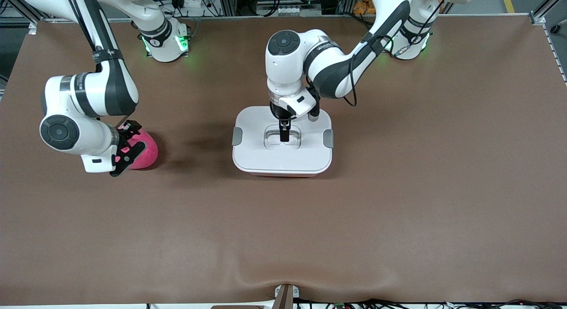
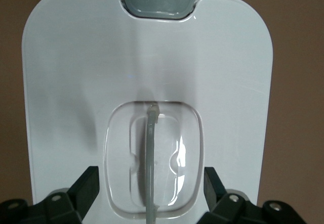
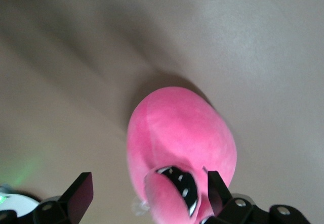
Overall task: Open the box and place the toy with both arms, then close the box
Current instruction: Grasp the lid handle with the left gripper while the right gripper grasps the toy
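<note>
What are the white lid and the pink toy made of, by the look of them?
The lid looks like smooth, glossy hard plastic: it shows soft reflections, and its recessed handle well is see-through. The toy looks like soft plush fabric, matte and finely fuzzy, with no shine.

Left gripper (image 2: 149,193) spread astride lid handle (image 2: 151,158)

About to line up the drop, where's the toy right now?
In the front view the pink plush toy lies on the table toward the right arm's end, beside the closed box, with the open right gripper above it.
</note>
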